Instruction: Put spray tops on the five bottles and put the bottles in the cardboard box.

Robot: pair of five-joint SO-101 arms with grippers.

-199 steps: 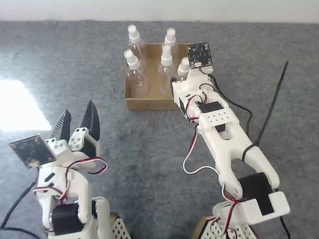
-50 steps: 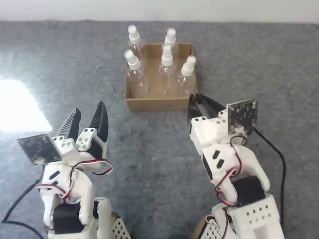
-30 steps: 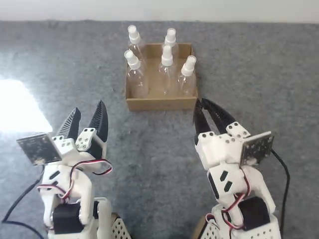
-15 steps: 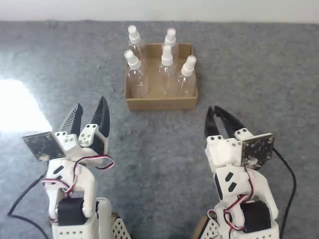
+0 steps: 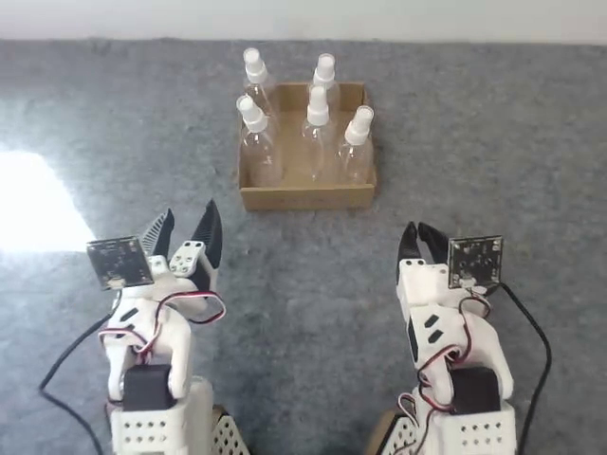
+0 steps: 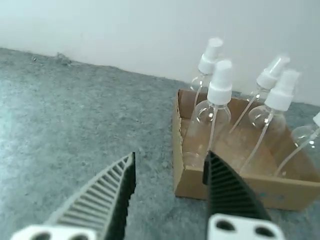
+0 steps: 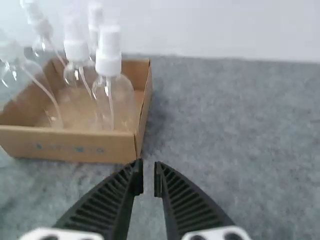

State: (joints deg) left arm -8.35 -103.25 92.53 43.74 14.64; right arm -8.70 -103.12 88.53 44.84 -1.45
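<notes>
A cardboard box (image 5: 305, 197) stands at the far middle of the grey carpet and holds several clear bottles (image 5: 258, 144), all upright with white spray tops (image 5: 252, 112) on. My left gripper (image 5: 187, 227) hangs open and empty near its base, well short of the box's left corner. The left wrist view has its fingertips (image 6: 131, 161) wide apart before the box (image 6: 235, 189) and a bottle (image 6: 212, 112). My right gripper (image 5: 422, 237) sits short of the box's right corner, shut, holding nothing. In the right wrist view its fingers (image 7: 134, 175) leave a thin slit, with the box (image 7: 70, 142) ahead.
Grey carpet (image 5: 303, 284) lies bare between the two arms and the box. A bright patch of light (image 5: 28, 204) falls at the left edge. A pale wall (image 5: 303, 17) runs along the far side behind the box.
The right arm has drawn back from the box toward its base and its fingers have come together. The left arm has shifted right and drawn back a little, staying open.
</notes>
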